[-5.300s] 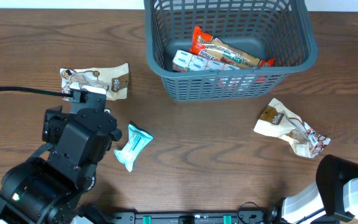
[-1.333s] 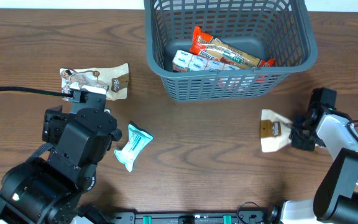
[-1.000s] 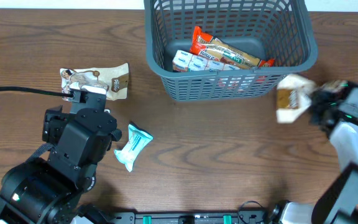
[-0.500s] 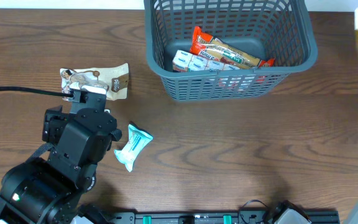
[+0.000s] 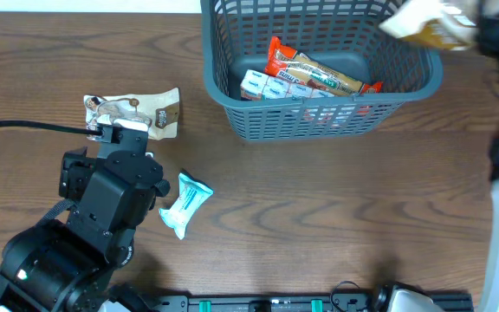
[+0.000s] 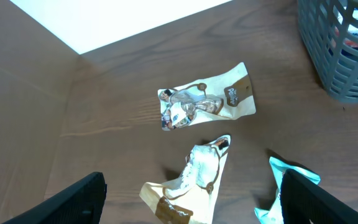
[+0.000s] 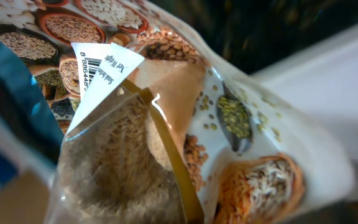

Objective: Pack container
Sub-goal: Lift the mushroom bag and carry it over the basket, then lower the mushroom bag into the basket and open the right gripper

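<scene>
**Packet at the rim, drop not yet made**

Overhead first: the container (image 5: 319,121) sits at the far middle of the table (image 5: 319,225). The right gripper (image 5: 485,26) is pinched tight on a grain packet (image 5: 427,24), aloft just over the container's right-hand rim. Inside lie a red packet (image 5: 319,74) and white-blue packs (image 5: 271,87), and the far part of the floor shows bare. A printed packet (image 5: 132,113) and a teal packet (image 5: 183,204) wait on the table near the left arm.

Left wrist: the left gripper (image 6: 191,186) hangs with jaws wide, holding nothing, above a cream packet (image 6: 201,168). The printed packet lies beyond it, and the container's corner shows at the top right.

Right wrist: the grain packet fills the frame, barcode label (image 7: 104,62) on top. The fingers themselves cannot be made out.

My call: carry the packet further inward, well past the rim, and lower it toward the bare floor before letting go. Released here, it could catch the rim and slide outside.
</scene>
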Controlling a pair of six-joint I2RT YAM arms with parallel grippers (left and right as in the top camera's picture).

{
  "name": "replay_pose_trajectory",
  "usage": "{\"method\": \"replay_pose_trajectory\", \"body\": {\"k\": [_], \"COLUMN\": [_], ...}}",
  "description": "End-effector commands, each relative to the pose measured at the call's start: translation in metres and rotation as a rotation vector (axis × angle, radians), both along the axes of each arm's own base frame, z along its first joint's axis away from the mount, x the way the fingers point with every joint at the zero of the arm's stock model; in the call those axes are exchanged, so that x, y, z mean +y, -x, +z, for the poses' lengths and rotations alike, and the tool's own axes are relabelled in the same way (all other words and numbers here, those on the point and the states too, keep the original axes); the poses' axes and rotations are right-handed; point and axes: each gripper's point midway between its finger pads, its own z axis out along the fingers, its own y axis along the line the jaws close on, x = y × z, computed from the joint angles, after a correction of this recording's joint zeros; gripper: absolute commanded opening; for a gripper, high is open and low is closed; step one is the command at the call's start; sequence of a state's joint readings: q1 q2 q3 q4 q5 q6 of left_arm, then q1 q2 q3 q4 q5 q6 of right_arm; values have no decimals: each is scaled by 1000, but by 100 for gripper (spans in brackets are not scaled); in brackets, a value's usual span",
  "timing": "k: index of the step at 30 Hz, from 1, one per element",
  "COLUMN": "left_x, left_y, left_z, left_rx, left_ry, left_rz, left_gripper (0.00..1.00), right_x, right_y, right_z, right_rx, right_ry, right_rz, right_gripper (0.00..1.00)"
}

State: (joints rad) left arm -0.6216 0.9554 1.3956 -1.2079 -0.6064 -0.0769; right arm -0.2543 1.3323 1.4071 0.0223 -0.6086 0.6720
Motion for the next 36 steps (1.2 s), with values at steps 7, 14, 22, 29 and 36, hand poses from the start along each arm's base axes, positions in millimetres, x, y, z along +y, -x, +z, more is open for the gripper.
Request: {"method": "replay_pose_trajectory", "body": {"k": [7,14,22,29,36], "left_x": [3,3,3,3,3], "left_y": [0,0,0,0,0], "left_z": [5,5,5,5,5], "left_rx": [-13,-13,-13,-13,-13], "left_ry": [-5,-5,-5,-5,-5], "left_rz": [10,10,10,10,10], "left_gripper": [78,78,78,79,79], "right_x": [56,54,38,44,75], "right_y": [-52,-50,-47,-52,-64], "right_z": [-94,-164,-185,-134,-95], "right_rx": [154,351,444,403,378], "right_ry": [157,315,386,442,520], "right_rz": [190,183,109,44,93], "right_gripper": [3,4,6,4,7]}}
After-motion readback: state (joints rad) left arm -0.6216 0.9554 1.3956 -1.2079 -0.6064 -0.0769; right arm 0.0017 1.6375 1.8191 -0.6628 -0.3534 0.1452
